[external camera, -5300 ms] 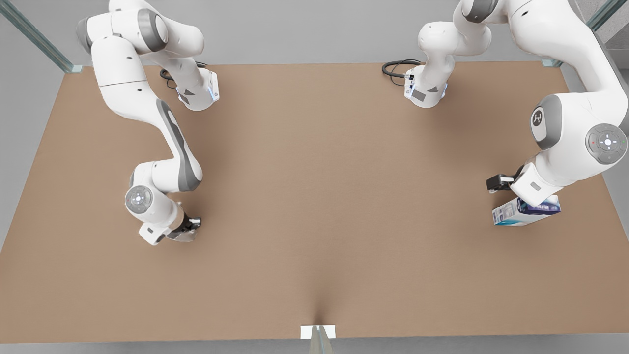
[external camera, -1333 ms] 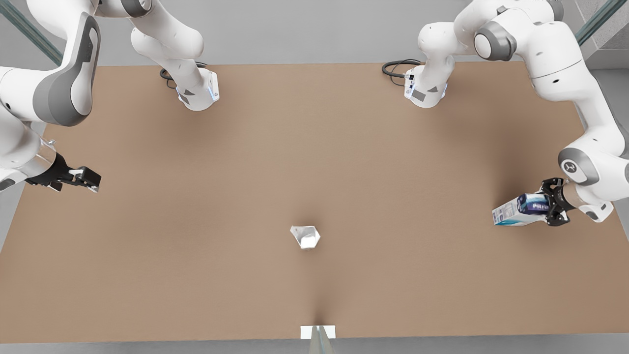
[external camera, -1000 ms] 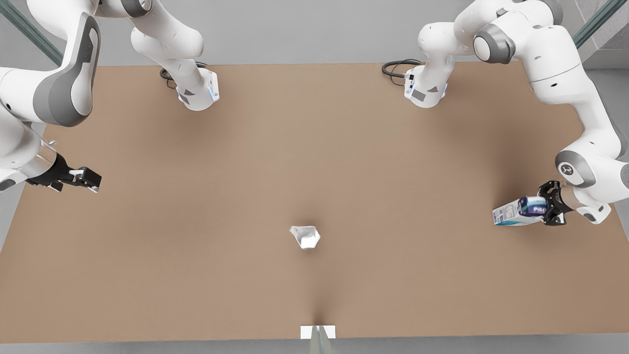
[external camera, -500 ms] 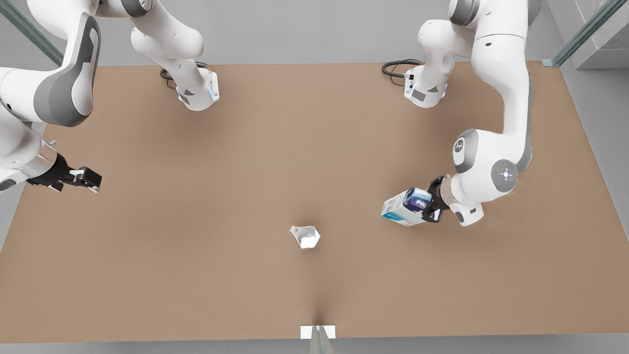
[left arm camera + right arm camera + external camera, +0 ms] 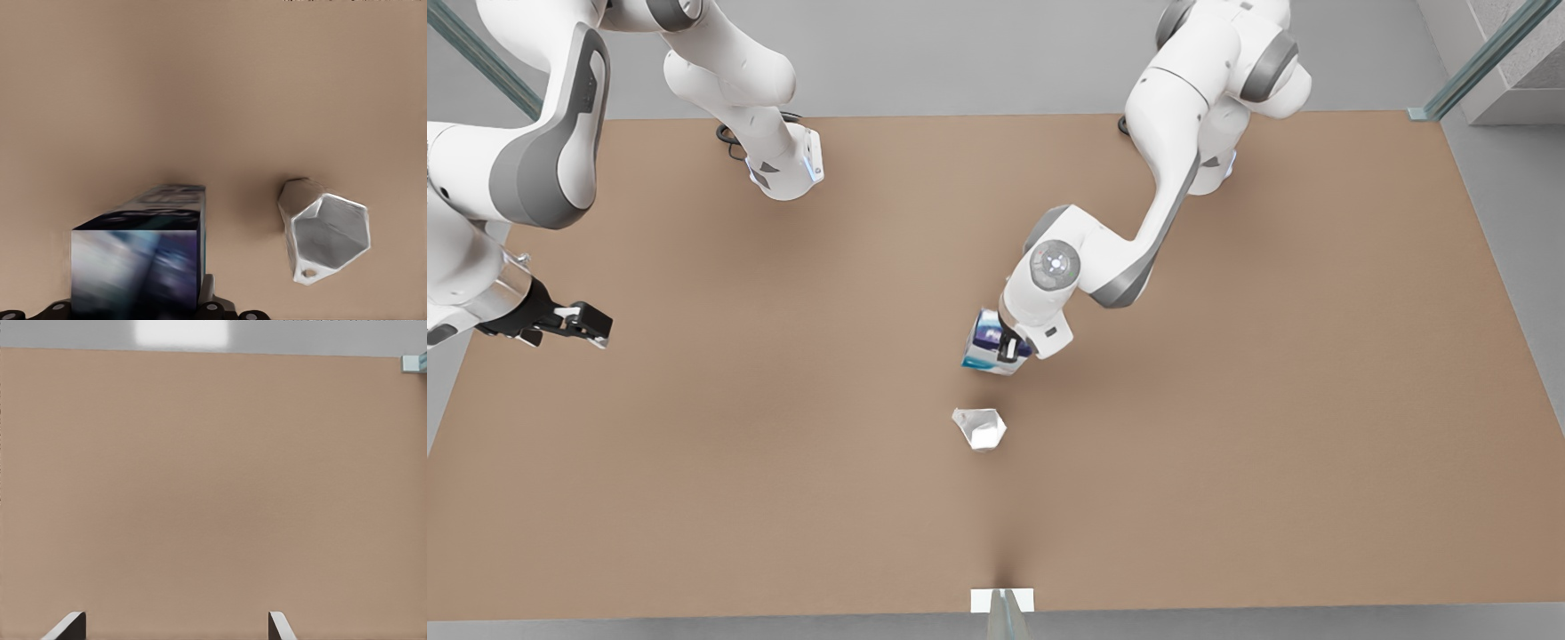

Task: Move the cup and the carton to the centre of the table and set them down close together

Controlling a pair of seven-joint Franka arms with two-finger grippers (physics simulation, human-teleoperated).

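So the cup is basically sorted: it sits on the counter around the middle, a bit toward the near edge in the front view. In the left wrist view it looks right way up, mouth facing the camera, so I'd guess it's upright rather than on its side. Hard to be sure from the front view.

The carton is the part in progress. The left end effector is clamped on one end of it, and it sits just up from the cup in the front view, near but not touching. From the left wrist view the carton is right at the camera with a soft shadow on the counter beyond it, so I think it's off the surface, not set down yet. It's also tilted, not square to anything.

The right end effector is way out at the front view's left edge of the counter, fingers apart with nothing between them, and it's just waiting. Its wrist view has the two fingertips spread over bare counter.

My read: cup half done and upright, carton carried in and roughly where it needs to be. What's left is lowering the carton beside the cup, letting go and backing off without knocking the cup.
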